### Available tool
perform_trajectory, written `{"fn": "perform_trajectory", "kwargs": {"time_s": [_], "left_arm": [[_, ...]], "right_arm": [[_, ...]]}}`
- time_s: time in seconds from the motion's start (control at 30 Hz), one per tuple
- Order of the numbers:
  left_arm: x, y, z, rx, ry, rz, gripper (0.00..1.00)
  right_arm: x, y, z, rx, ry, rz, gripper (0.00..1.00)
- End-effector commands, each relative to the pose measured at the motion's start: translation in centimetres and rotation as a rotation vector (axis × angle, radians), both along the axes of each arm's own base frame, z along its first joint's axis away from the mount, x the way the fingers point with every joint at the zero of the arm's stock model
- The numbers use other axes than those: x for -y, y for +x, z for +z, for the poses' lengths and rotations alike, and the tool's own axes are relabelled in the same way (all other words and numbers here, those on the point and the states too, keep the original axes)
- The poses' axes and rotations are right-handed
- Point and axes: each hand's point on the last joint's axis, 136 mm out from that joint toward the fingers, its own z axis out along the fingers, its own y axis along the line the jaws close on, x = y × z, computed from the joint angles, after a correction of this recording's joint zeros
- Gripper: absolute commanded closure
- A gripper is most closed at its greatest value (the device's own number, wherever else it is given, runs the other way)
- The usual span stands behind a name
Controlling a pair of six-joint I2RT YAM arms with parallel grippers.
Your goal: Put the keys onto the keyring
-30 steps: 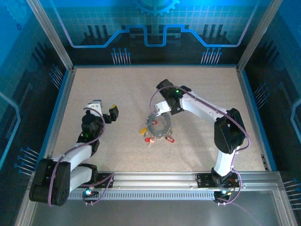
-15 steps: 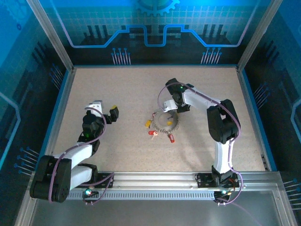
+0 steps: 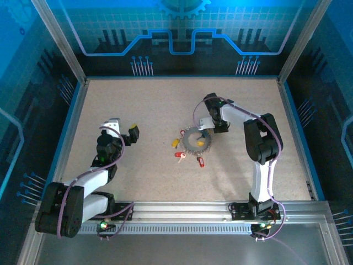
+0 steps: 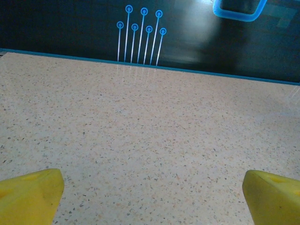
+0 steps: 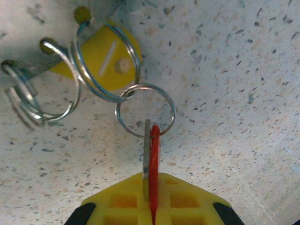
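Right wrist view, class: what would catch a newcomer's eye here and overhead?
A red key stands edge-on in the shut right gripper, tip at a small wire ring. Overhead, the grey keyring lies mid-table with red and yellow keys beside it; the left gripper is open.

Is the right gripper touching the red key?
Touching. The right wrist view shows the red key clamped edge-on in the shut right gripper.
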Motion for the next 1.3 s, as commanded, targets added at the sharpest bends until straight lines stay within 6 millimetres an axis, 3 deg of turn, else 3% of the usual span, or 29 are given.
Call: {"fn": "perform_trajectory", "kwargs": {"time_s": [0.0,0.1,0.13,0.37,0.6,0.73,0.9,1.0,1.1,1.27], "left_arm": [[-0.3,-0.3,0.4,0.023,0.022,0.008,0.01],[-0.3,-0.6,0.4,0.008,0.022,0.008,0.01],[-0.4,-0.7,0.2,-0.008,0.022,0.012,0.01],[-0.5,-0.6,0.0,-0.028,0.023,0.017,0.01],[0.1,-0.7,0.6,-0.038,0.025,-0.021,0.01],[-0.6,-0.9,0.8,-0.033,0.075,0.012,0.01],[-1.1,-1.3,0.4,-0.055,0.119,0.026,0.01],[-0.7,-1.1,0.3,-0.044,0.150,-0.001,0.01],[-0.1,-0.8,-0.1,-0.028,0.185,-0.043,0.01],[0.4,-0.1,-1.4,-0.041,0.185,-0.069,0.01]], "right_arm": [[1.1,0.3,-1.3,-0.003,-0.015,-0.058,0.92],[0.7,0.4,-0.9,-0.002,0.011,-0.080,0.88],[0.6,0.5,-0.7,-0.002,0.022,-0.090,0.03],[0.2,1.1,1.3,0.040,0.070,-0.144,0.00],[-0.7,0.9,6.1,0.156,0.157,-0.187,0.00],[-3.3,0.1,11.2,0.286,0.347,-0.234,0.00],[-7.3,-2.6,20.0,0.462,0.863,-0.254,0.00],[-7.6,-4.1,24.6,0.595,1.212,-0.310,0.00],[-6.9,-5.8,24.3,0.629,1.418,-0.349,0.01],[-2.9,-6.3,21.7,0.743,1.466,-0.558,0.00]]}}
